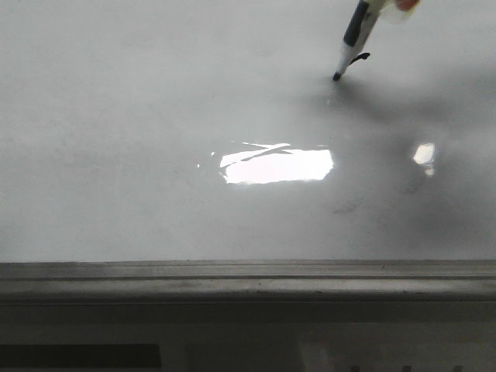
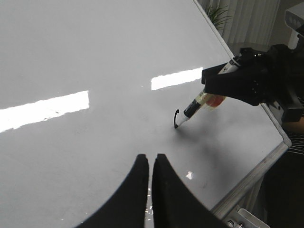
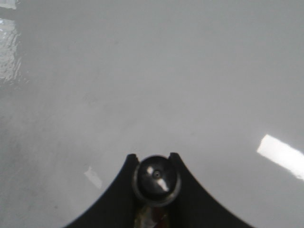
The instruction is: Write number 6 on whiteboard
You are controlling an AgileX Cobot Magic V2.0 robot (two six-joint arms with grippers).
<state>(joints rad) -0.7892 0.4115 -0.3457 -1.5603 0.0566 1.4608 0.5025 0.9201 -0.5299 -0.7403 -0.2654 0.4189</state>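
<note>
The whiteboard (image 1: 155,116) fills the front view, a grey frame strip (image 1: 248,279) along its near edge. My right gripper (image 2: 213,85) is shut on a black-tipped marker (image 1: 358,31), which slants down with its tip (image 1: 336,76) touching the board. Beside the tip lies a short curved black stroke (image 1: 360,56), the only part of the number 6 on the board; the left wrist view shows the stroke (image 2: 176,116) too. End on, the marker (image 3: 156,178) sits between the right gripper's fingers (image 3: 153,161). My left gripper (image 2: 151,156) hovers shut and empty over the whiteboard (image 2: 95,57).
Bright glare patches (image 1: 275,164) lie on the board's middle. In the left wrist view the board's framed edge (image 2: 256,171) runs close to the right arm, with a plant (image 2: 218,14) and curtains beyond it.
</note>
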